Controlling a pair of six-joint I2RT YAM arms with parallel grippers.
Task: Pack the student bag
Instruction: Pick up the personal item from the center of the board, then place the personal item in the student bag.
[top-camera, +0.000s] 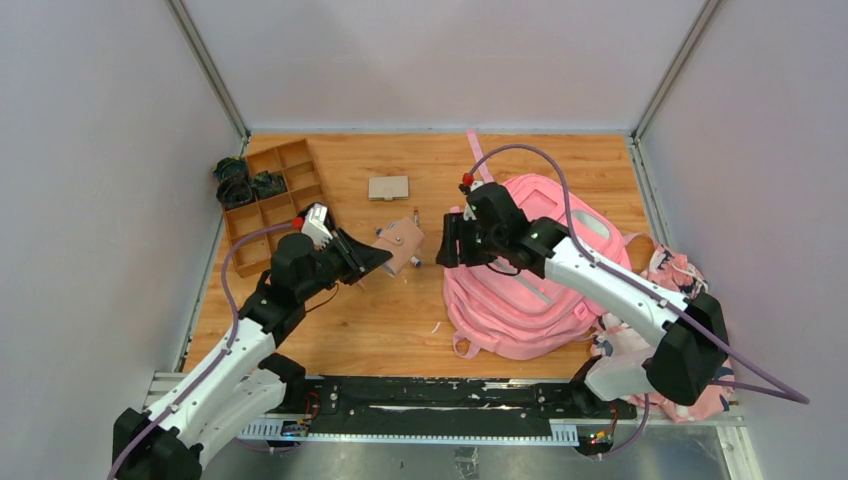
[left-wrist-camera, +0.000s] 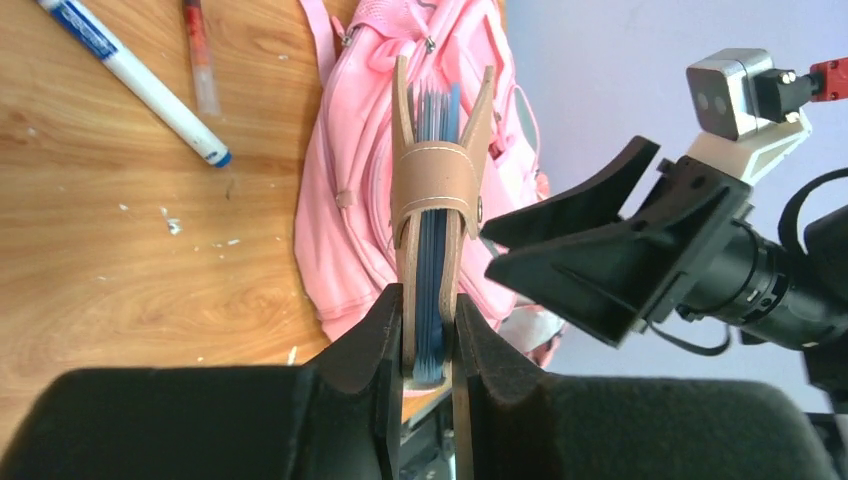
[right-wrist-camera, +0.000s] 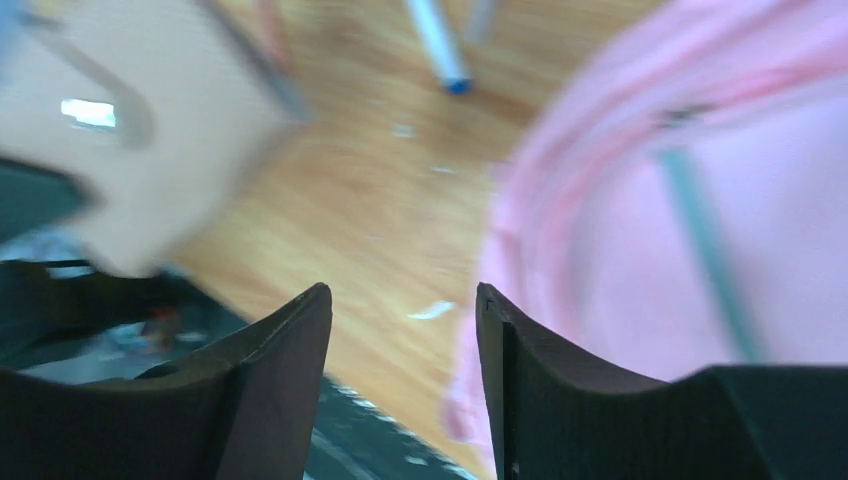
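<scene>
One right claw (top-camera: 446, 246) at student bag (top-camera: 540, 300) left edge

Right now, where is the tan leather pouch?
In the top view the tan leather pouch sits centre-left, clamped in the left gripper, just left of the open right gripper and the student bag.

The left arm (top-camera: 225, 365) and right arm (top-camera: 600, 275) have white shells between black joints, each trailing a lilac cable (top-camera: 520, 147). The left end effector (top-camera: 378, 258) and right end effector (top-camera: 446, 245) are black and wedge-fingered. A white-grey camera box (left-wrist-camera: 735, 90) with a red plug (left-wrist-camera: 830, 78) is mounted at the wrist.
</scene>
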